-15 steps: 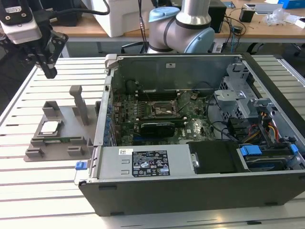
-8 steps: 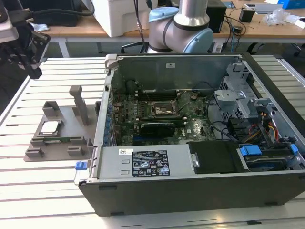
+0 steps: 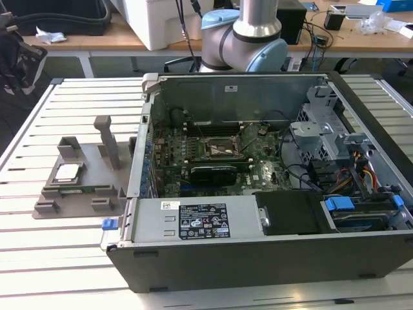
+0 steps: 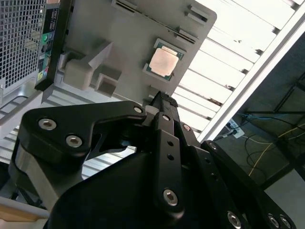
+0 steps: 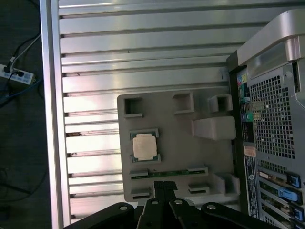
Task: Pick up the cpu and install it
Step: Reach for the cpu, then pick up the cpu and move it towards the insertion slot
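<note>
In the exterior view I see the cpu (image 3: 68, 172) nested in a recess of the grey tray (image 3: 71, 197) beside the open case (image 3: 258, 258), held square for picking. The second wrist view shows the gripper (image 4: 161, 97) with fingers pressed together, empty. The first wrist view puts it apart from the cpu.

Bright, even light is falling; glare is whitening the slatted silver metal table (image 4: 248, 28) in the second wrist view.

No print can be read: the black-and-white label (image 3: 204, 221) on the power supply (image 3: 151, 226) and the small stickers (image 5: 249, 151) on the computer case's rear panel (image 5: 274, 95) carry marks too small to make out
</note>
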Robot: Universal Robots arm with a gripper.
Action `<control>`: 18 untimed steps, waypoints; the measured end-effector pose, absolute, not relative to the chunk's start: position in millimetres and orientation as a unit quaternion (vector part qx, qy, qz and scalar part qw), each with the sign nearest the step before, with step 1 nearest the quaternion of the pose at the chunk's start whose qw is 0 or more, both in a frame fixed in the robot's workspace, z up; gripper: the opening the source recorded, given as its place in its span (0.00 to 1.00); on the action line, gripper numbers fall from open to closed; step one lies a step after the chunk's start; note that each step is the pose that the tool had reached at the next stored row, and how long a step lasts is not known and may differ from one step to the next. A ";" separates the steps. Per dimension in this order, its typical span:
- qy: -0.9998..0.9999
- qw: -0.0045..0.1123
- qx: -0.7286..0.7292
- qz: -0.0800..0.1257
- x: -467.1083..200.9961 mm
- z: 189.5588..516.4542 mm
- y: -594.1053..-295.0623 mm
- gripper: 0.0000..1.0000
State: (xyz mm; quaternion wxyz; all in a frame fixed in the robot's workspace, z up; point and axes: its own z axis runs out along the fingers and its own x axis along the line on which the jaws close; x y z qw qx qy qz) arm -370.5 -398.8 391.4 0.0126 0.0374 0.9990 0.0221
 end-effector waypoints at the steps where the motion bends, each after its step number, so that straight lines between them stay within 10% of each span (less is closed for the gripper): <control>1: 0.999 0.013 0.037 0.022 -371.8 391.4 -398.8 0.11; 16: 0.999 0.013 0.037 0.022 -372.0 391.4 -398.8 0.11; 18: 0.999 0.013 0.037 0.022 -372.1 391.4 -398.8 0.24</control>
